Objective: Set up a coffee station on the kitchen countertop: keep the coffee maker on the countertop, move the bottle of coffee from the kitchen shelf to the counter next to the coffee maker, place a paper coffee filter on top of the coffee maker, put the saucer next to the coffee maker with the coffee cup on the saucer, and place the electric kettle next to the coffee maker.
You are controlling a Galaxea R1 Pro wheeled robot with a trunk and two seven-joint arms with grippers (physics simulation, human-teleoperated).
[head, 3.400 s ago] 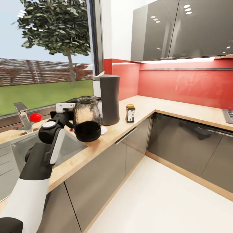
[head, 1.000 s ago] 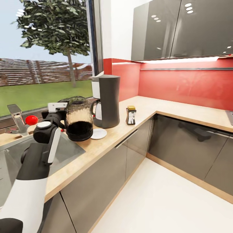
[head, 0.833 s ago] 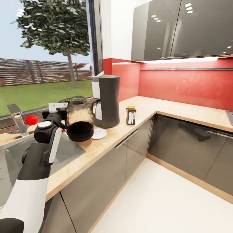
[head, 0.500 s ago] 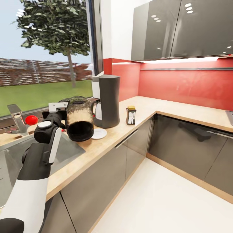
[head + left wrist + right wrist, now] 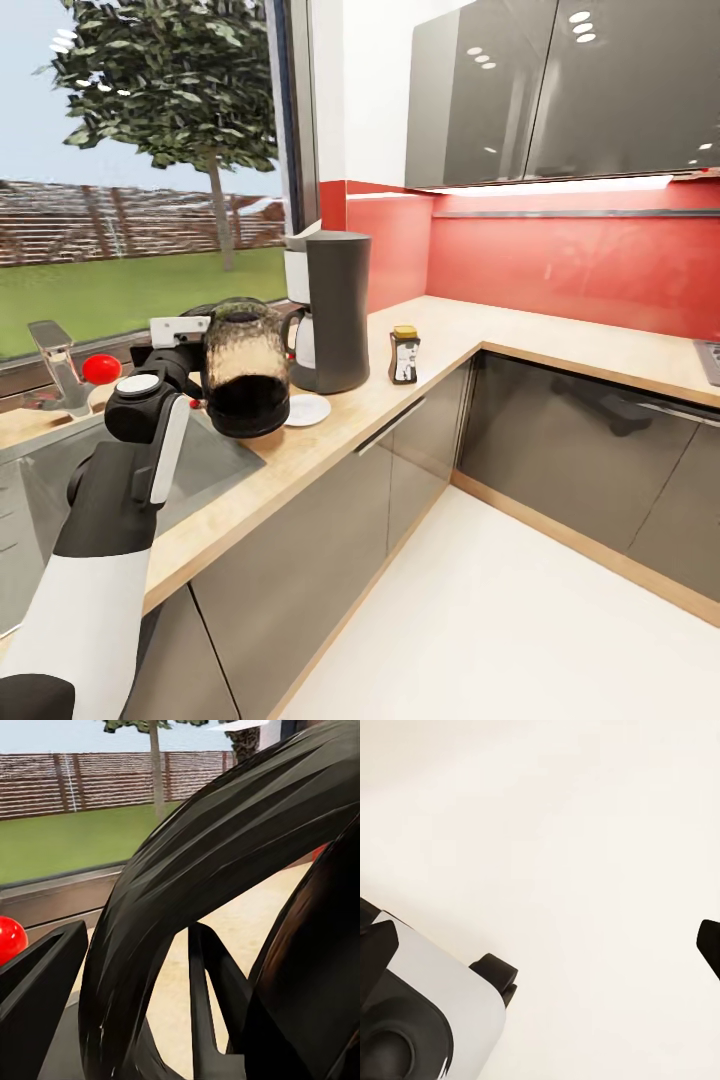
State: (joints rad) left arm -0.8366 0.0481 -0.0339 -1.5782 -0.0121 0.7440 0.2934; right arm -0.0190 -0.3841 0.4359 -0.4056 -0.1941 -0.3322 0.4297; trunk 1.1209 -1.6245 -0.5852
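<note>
The tall dark grey coffee maker (image 5: 338, 310) stands on the light wood kitchen countertop (image 5: 440, 340). A white cone-like piece (image 5: 306, 236), apparently the paper coffee filter, sticks up at its top left edge. The bottle of coffee (image 5: 404, 354) stands to its right. The white saucer (image 5: 306, 408) lies bare in front of it. My left gripper (image 5: 192, 352) is shut on the black handle (image 5: 187, 862) of the glass electric kettle (image 5: 245, 362), holding it by the sink's right rim, left of the saucer. My right gripper (image 5: 540, 945) hangs open over the floor. The coffee cup and kitchen shelf are out of view.
A grey inset sink (image 5: 205, 470) lies under my left arm, with a faucet (image 5: 55, 365) and a red knob (image 5: 100, 368) behind it. Grey cabinets run under the L-shaped counter, a red backsplash and grey wall cabinets above. White floor (image 5: 520, 620) is open to the right.
Since 3.4 s ago the kettle has moved left, away from the coffee maker, and the saucer now shows. Over the last second it has barely moved.
</note>
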